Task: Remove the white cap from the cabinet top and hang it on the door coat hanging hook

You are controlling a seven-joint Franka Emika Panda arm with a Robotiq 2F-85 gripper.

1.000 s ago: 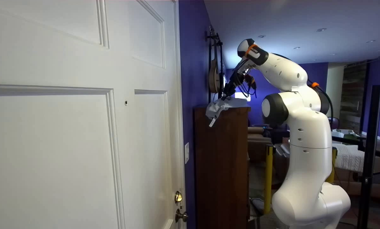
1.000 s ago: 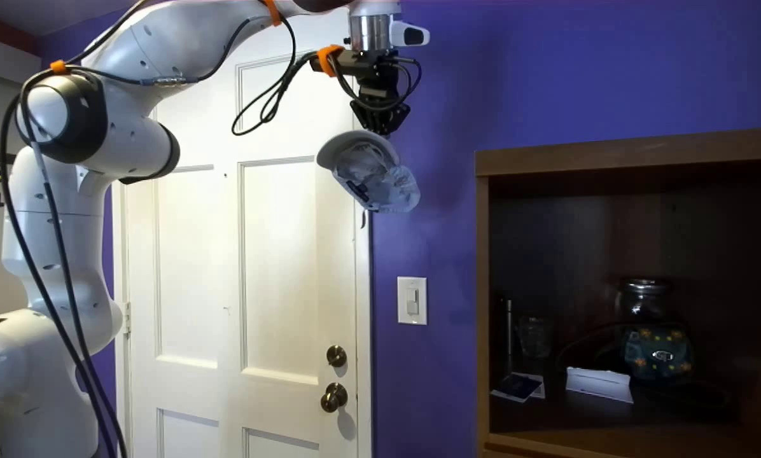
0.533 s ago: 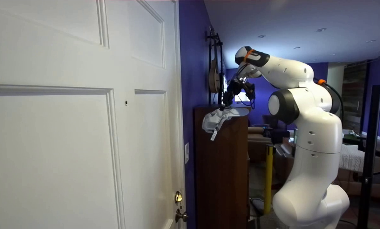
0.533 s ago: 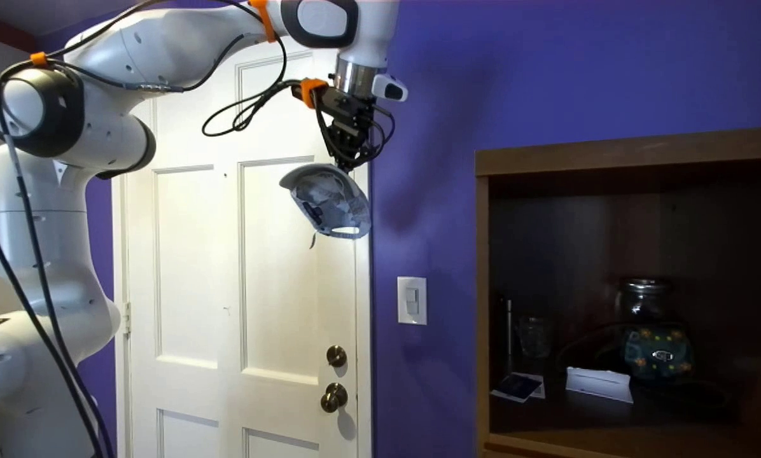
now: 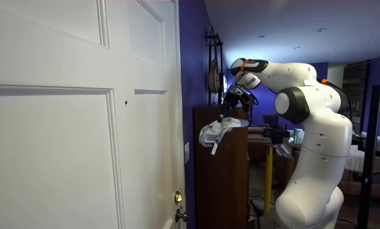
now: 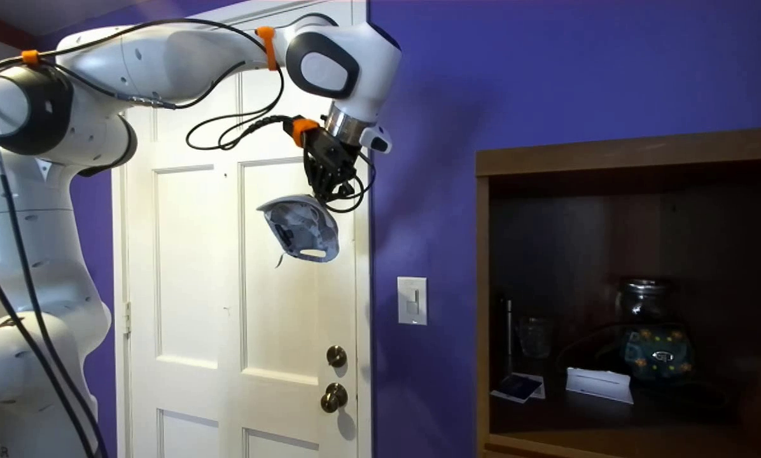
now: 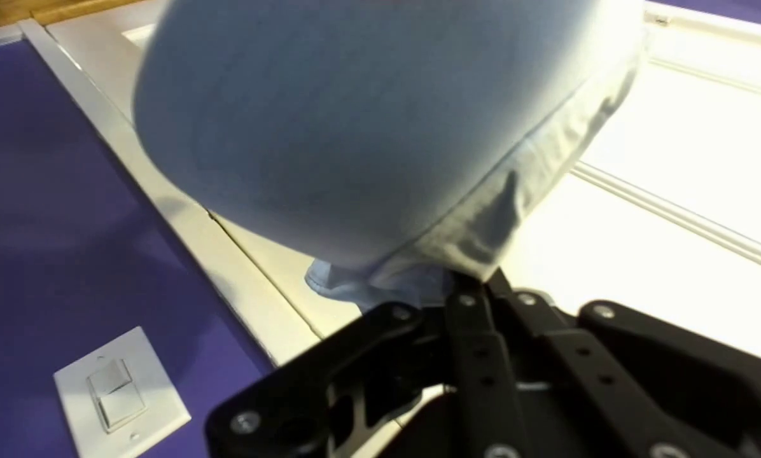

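The white cap (image 6: 301, 230) hangs tilted in the air in front of the white door (image 6: 279, 305), its brim toward the left in this exterior view. It also shows in an exterior view (image 5: 213, 133), with its strap hanging down. My gripper (image 5: 220, 119) is shut on the cap's upper fabric and holds it from above. In the wrist view the cap's brim (image 7: 368, 127) fills the upper middle and hides the fingertips partly. The door (image 5: 221, 178) stands behind the cap there. A faint small mark (image 6: 226, 310) is on the door; I cannot tell whether it is the hook.
A light switch (image 6: 412, 300) is on the purple wall right of the door. Door knobs (image 6: 334, 397) stick out at the door's right edge. The open cabinet (image 6: 628, 152) stands at the right with small items inside. A guitar (image 5: 214, 76) hangs on the wall.
My gripper has moved down with the cap in both exterior views. The cap has gone from before the wall edge to before the door. The gripper has stayed shut on it.
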